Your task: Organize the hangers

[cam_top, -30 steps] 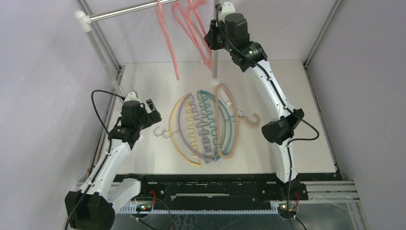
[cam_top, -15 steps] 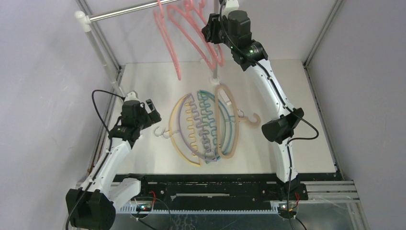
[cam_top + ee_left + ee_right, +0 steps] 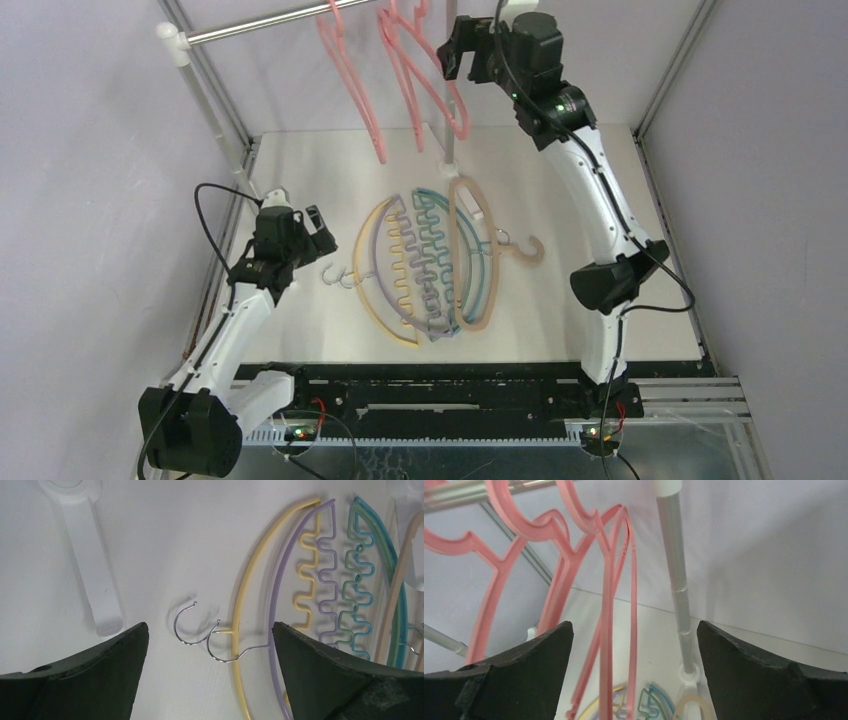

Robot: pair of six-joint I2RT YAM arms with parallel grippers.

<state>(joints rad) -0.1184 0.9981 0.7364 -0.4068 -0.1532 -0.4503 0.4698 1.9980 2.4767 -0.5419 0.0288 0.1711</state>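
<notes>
Pink hangers hang by their hooks from the silver rail at the back. My right gripper is open just right of them and grips none. From the right wrist, the pink hangers dangle ahead of the open right gripper. Yellow, lavender, green, teal and tan hangers lie fanned together on the table. My left gripper hovers open left of their wire hooks. In the left wrist view, two hooks and the yellow hanger lie between that open left gripper.
The rack's right upright pole stands close beside the right gripper, its white foot on the table. The left post slants by the left wall, with a white foot on the table. Walls close in on both sides.
My right gripper opened and drew back to the right, letting go of a pink hanger that now hangs on the rail. The pink hangers shifted along it. The left arm held still.
</notes>
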